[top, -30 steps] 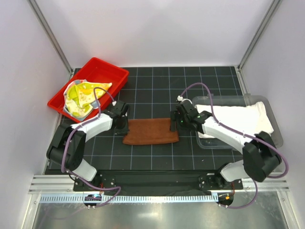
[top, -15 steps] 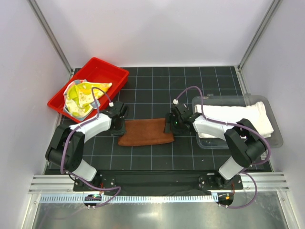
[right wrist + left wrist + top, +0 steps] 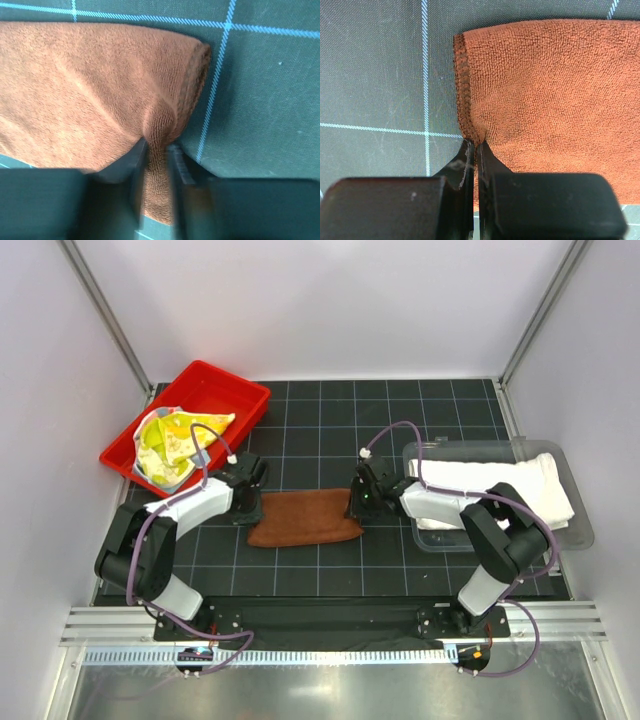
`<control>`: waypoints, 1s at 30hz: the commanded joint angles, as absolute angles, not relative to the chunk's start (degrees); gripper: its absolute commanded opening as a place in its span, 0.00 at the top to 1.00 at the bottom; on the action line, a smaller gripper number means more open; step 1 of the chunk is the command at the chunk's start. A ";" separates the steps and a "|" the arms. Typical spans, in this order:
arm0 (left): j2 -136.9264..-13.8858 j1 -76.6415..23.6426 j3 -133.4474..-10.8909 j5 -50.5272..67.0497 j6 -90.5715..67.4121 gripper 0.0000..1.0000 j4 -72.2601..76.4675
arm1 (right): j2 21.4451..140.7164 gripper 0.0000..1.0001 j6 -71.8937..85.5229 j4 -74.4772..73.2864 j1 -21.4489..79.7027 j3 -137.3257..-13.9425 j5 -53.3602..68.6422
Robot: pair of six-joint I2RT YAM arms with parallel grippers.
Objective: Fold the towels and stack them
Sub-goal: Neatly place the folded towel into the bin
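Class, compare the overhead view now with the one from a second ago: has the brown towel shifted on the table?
Yes. The brown towel has slid slightly left, away from the clear bin and toward the red tray.

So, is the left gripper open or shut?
Shut: the left gripper pinches the hemmed edge of the brown towel, no gap between its jaws.

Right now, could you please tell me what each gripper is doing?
Left gripper: shut on the brown towel.
Right gripper: still closing on the brown towel.
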State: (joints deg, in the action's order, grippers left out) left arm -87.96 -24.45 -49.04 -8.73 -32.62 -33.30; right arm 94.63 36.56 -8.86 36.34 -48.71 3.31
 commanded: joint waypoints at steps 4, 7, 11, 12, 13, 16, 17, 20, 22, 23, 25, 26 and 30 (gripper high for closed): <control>-86.23 -24.35 -48.43 -8.52 -33.75 1.00 -33.75 | 95.90 0.99 36.48 -8.09 37.18 -47.46 4.57; -84.30 -24.35 -49.56 -9.75 -33.75 0.98 -35.06 | 94.49 0.99 34.90 -9.48 37.18 -47.55 4.22; -81.22 -24.34 -54.13 -14.31 -32.53 0.68 -40.49 | 91.24 0.99 32.53 -14.93 37.18 -48.51 0.27; -80.78 -24.26 -55.45 -15.37 -32.17 0.57 -41.74 | 90.01 0.99 32.17 -15.99 37.26 -48.78 -3.04; -80.34 -24.17 -56.76 -17.82 -31.73 0.55 -43.14 | 89.57 0.99 31.65 -18.08 37.18 -49.04 -3.77; -78.14 -23.82 -62.39 -21.52 -30.33 0.52 -47.63 | 87.72 0.99 29.98 -22.56 37.27 -50.18 -6.58; -76.74 -23.64 -64.32 -23.01 -29.97 0.51 -48.94 | 87.37 0.99 29.27 -23.72 37.27 -51.32 -7.37; -73.93 -23.03 -65.92 -23.30 -29.62 0.51 -49.31 | 85.52 0.99 27.87 -29.69 37.27 -55.44 -10.80; -70.59 -22.94 -64.60 -21.81 -29.79 0.50 -47.13 | 84.47 0.99 26.46 -34.42 37.27 -58.08 -13.17; -68.66 -22.94 -63.03 -20.49 -29.88 0.50 -46.33 | 84.20 0.99 25.59 -35.76 37.27 -60.88 -13.36; -67.42 -22.85 -61.88 -19.95 -29.71 0.48 -44.66 | 84.02 0.99 24.79 -40.40 37.27 -63.79 -14.32; -67.15 -22.59 -61.70 -19.60 -29.53 0.48 -44.74 | 84.02 0.99 24.61 -41.82 37.27 -66.07 -15.11; -65.84 -21.62 -63.28 -16.62 -27.25 0.47 -46.67 | 82.18 0.99 24.96 -45.87 37.27 -68.55 -15.38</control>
State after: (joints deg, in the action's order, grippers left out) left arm -67.05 -22.33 -62.76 -18.72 -29.39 -45.91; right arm 85.34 26.17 -39.24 37.08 -66.02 -12.43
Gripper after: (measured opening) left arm 0.526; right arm 0.074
